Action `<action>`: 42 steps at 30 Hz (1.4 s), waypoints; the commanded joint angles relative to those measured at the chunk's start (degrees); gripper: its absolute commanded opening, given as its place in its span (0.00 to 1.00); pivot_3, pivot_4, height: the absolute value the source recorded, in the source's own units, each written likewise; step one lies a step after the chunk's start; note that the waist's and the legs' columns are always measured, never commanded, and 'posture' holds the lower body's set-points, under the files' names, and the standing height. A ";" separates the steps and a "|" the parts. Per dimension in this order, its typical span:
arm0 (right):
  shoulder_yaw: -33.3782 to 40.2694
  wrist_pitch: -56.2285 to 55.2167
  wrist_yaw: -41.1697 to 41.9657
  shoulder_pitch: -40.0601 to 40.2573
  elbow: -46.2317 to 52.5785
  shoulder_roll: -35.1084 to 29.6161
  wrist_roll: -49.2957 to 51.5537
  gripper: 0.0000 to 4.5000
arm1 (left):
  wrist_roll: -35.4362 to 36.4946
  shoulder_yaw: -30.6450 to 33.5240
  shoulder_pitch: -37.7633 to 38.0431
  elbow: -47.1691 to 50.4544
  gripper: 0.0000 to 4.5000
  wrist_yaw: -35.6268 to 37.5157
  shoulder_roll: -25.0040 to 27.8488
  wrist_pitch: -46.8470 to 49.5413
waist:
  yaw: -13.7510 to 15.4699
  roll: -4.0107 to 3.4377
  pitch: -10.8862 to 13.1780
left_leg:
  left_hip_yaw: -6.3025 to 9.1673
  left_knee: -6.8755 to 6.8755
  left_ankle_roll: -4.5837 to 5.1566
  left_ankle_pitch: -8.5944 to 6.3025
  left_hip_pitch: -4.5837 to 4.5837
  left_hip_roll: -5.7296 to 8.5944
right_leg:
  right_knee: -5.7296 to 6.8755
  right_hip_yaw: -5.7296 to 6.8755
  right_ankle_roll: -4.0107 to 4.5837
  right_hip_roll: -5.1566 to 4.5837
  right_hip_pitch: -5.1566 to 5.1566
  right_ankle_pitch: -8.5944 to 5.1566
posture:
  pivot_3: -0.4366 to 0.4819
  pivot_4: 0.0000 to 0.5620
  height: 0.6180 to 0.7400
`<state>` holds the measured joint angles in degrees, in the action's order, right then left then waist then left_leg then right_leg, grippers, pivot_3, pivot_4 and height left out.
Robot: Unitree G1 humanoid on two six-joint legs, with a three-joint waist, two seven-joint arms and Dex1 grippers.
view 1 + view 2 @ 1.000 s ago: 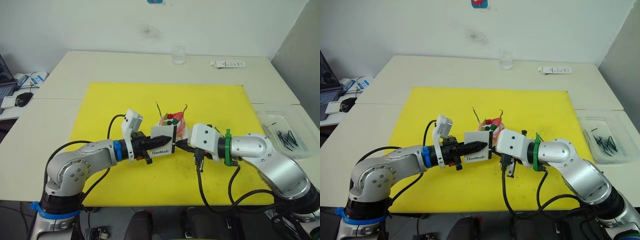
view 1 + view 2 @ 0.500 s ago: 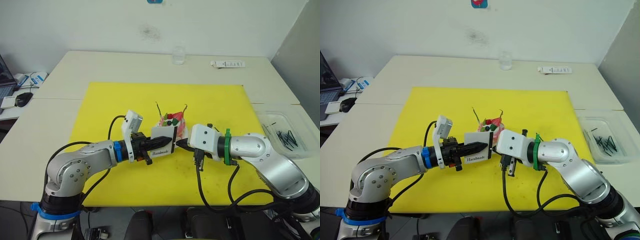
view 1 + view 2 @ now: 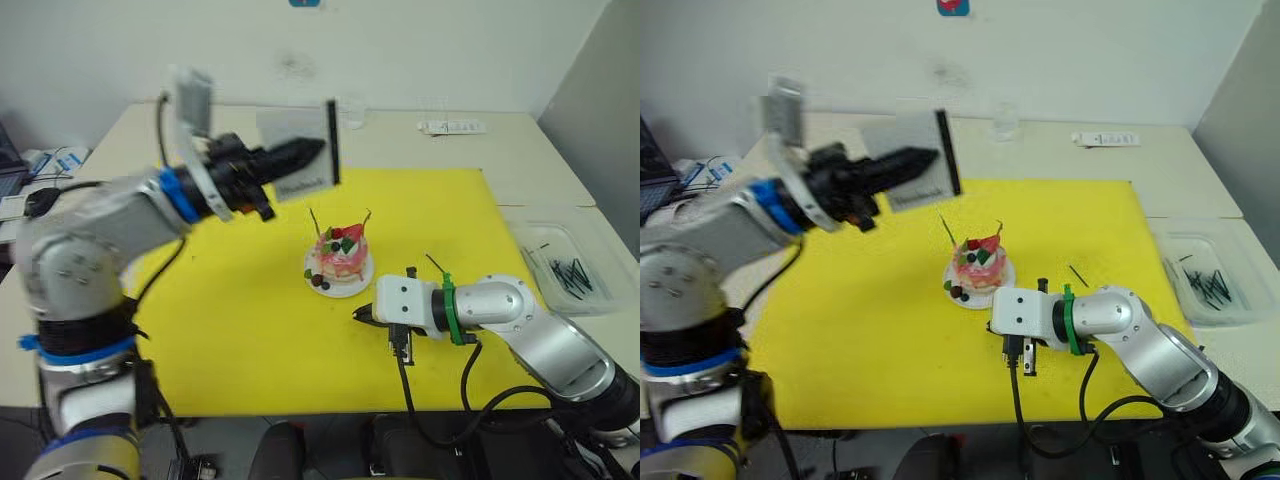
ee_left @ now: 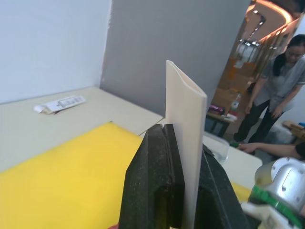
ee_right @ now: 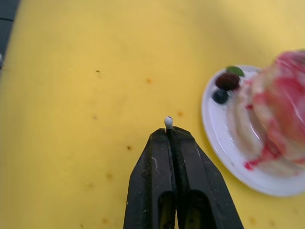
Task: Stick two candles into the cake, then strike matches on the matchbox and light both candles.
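The big worry here is the match (image 5: 168, 122): only its pale head pokes out past the tips of the right gripper (image 3: 362, 314), so there is very little stick to drag along a striking strip, and a hard strike could snap it or push it back between the fingers. The head looks pale and unlit, with no flame on it, so I judge the strike is yet to succeed. The second risk is distance: the matchbox (image 3: 305, 150) is held high over the far left part of the yellow mat (image 3: 240, 330), well apart from the match, so the two arms must meet again cleanly.

The left gripper (image 4: 183, 143) is clamped on the white matchbox, pinching it by its flat faces with the black strip at the box's right edge. The right gripper is pressed shut on the match, low over the mat just near of the cake (image 3: 342, 255).

The cake sits on its white plate mid-mat, both candles (image 3: 316, 222) standing in it, unlit. Spare matches (image 3: 572, 272) lie in the clear tray (image 3: 540, 232) at the right.
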<state>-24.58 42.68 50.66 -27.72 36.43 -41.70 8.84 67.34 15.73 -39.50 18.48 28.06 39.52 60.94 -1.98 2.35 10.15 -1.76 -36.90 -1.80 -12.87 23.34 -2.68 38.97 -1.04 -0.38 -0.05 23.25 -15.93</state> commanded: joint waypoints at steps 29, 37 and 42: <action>15.85 17.70 -13.25 11.34 -2.05 -0.28 12.62 0.01 | -18.85 -16.43 31.15 18.34 0.00 22.10 11.68 -12.02 | 0.46 0.02 0.02 | 0.03 -0.04 0.00 -0.01 0.12 0.05 | -0.05 0.05 0.11 -0.08 0.06 0.01 | 0.48 0.27 1.00; 22.54 13.68 -14.32 14.35 1.13 0.40 14.62 0.51 | -21.32 -15.55 33.68 17.47 0.00 23.40 11.90 -14.55 | 0.48 0.02 0.01 | 0.07 -0.04 0.00 -0.01 0.12 0.02 | -0.02 0.09 0.11 -0.08 0.07 0.01 | 0.48 0.27 1.00; 27.84 6.42 -18.05 22.37 4.32 3.93 13.02 0.51 | -22.00 -15.42 34.02 16.81 0.00 23.56 11.54 -15.30 | 0.60 0.02 0.01 | 0.09 -0.02 0.00 -0.01 0.13 0.00 | -0.04 0.10 0.09 -0.08 0.06 -0.01 | 0.48 0.27 1.00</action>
<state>1.24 52.63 34.40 -6.33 38.52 -38.50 23.02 45.57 -0.60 -5.26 34.90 50.90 51.38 46.90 -1.38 2.37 10.17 -1.67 -36.91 -1.80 -12.88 23.47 -2.67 38.93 -0.94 -0.29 -0.13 23.31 -15.94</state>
